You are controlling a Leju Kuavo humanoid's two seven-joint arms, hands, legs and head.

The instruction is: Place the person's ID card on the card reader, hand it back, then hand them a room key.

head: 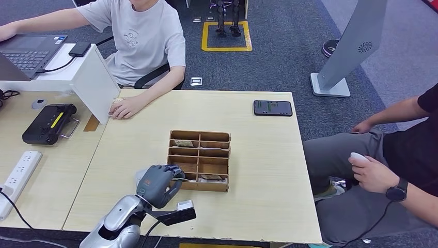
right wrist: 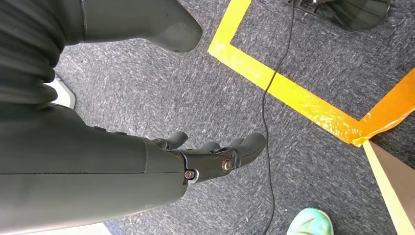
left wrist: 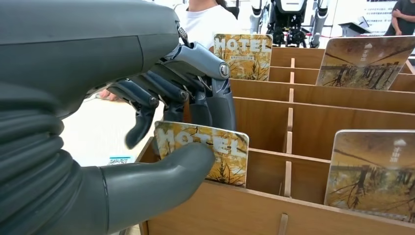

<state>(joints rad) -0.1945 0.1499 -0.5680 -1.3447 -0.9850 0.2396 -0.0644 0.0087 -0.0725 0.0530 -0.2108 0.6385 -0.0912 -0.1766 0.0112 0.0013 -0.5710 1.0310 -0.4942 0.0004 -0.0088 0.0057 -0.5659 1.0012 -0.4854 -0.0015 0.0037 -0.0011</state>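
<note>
Three views, taken in turn. From the head: left hand (head: 157,184) at the near-left corner of the wooden rack (head: 199,160) on the counter (head: 258,155), reaching into a near slot. At the left wrist: key card (left wrist: 208,152) marked HOTEL, pinched between thumb (left wrist: 166,171) and fingers (left wrist: 205,93), low in its slot; could snag on the divider or slip from a shallow pinch if lifted askew. At the right wrist: right hand (right wrist: 215,156) hanging over the carpet, fingers loosely apart, holding nothing.
</note>
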